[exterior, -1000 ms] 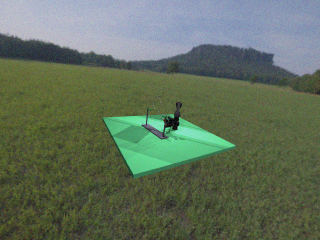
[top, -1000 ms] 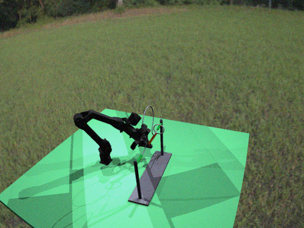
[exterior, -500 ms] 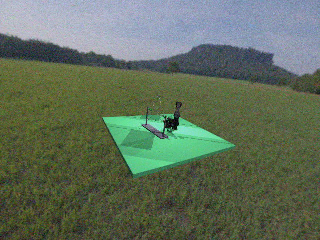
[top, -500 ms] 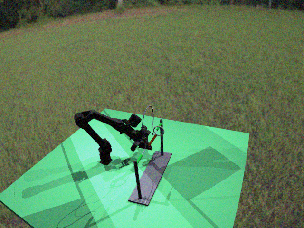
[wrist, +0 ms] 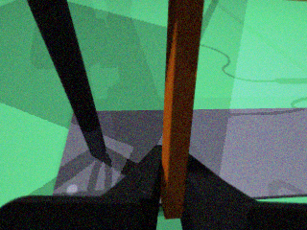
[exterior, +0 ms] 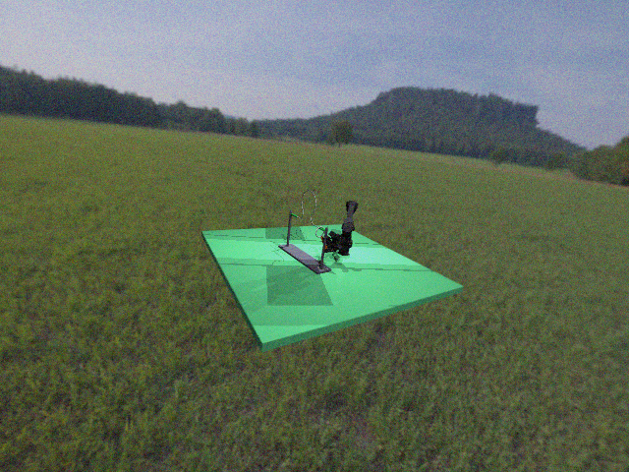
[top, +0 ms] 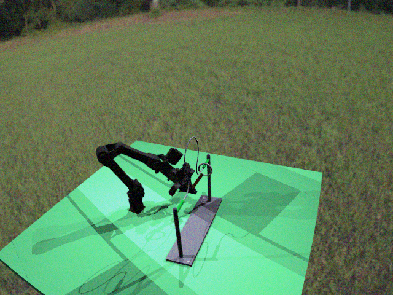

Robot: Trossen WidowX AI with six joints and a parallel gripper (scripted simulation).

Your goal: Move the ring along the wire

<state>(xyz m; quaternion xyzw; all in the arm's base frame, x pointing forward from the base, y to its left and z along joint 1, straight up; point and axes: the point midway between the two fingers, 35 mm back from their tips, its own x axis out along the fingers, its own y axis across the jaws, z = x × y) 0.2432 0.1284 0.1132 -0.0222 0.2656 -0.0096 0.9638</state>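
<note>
With my jaws [top: 194, 189] closed on the orange handle [top: 198, 180] [wrist: 181, 96], I have the ring [top: 199, 171] [exterior: 316, 233] beyond them, up along its axis, near the far post [top: 209, 184] [exterior: 323, 249].

I'm standing in an open grassy field [top: 253, 95] [exterior: 152, 381]; dark trees [top: 12, 19] [exterior: 76, 98] are lining its far edge; a wooded hill [exterior: 431, 114] is rising beyond; a pale, cloudy sky [exterior: 254, 50] is stretching overhead.
</note>
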